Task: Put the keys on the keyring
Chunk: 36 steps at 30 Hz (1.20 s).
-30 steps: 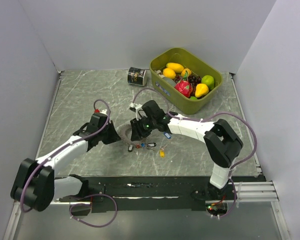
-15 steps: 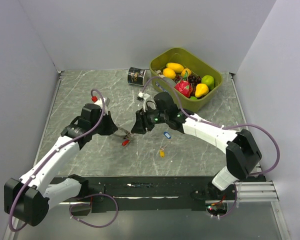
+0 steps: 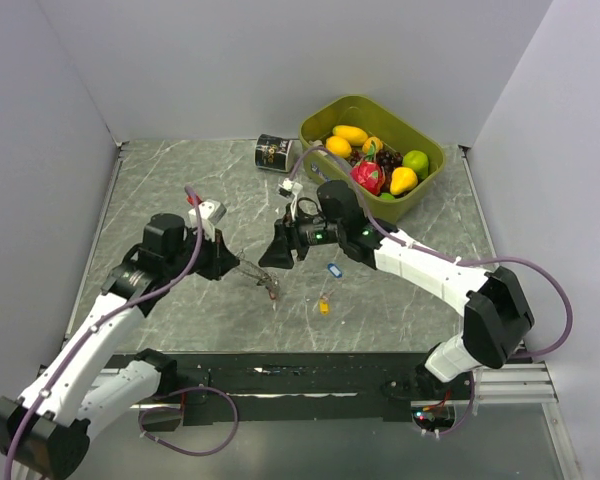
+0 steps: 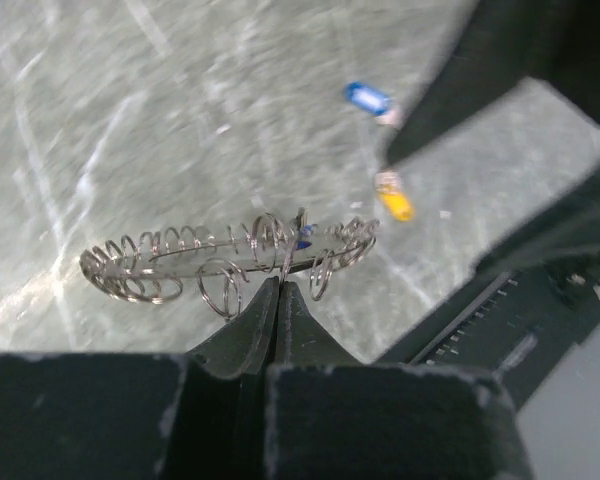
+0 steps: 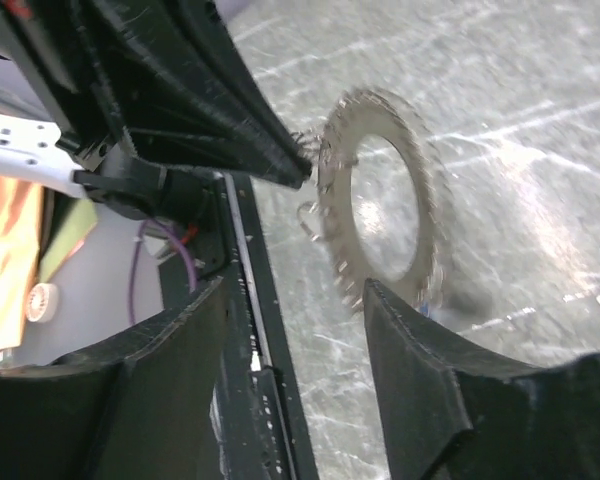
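My left gripper is shut on the near rim of the keyring, a coiled silvery ring held steeply tilted above the table. A small blue tag hangs at the ring's rim. In the top view the keyring juts from the left gripper, with a red-tagged key dangling under it. My right gripper stands open just right of the ring, touching nothing. In the right wrist view the keyring is beyond the right gripper. A blue key and a yellow key lie loose on the table.
A green basket of toy fruit stands at the back right, with a black can lying beside it. A black strip runs along the table's near edge. Grey walls close in both sides.
The left arm has lifted the keyring off the table. The right gripper has opened wider and moved back from the ring.
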Available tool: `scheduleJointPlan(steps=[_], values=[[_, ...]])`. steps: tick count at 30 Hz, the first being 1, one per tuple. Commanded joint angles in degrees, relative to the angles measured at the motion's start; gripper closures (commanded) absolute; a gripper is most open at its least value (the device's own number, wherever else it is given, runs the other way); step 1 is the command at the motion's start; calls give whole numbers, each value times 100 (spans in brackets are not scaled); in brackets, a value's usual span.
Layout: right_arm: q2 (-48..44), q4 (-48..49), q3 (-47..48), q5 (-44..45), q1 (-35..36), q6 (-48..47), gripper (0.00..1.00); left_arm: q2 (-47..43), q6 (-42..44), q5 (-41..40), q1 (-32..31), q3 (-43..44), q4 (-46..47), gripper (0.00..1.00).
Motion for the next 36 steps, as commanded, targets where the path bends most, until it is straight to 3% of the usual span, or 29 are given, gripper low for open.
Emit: scheduleJointPlan(steps=[1, 10, 26, 28, 36], values=[[-412, 549, 9, -422, -30, 34, 32, -448, 308, 1021, -20, 152, 493, 99], [-518, 1076, 44, -994, -29, 359, 30, -774, 142, 1769, -20, 99, 888, 99], [-483, 1217, 18, -1407, -30, 562, 37, -915, -34, 2130, -20, 63, 1188, 99], [-457, 1252, 36, -1451, -38, 597, 41, -950, -61, 2139, -20, 55, 1240, 99], [-386, 1349, 18, -1442, -47, 729, 76, -1003, -70, 2139, -20, 72, 1223, 99]])
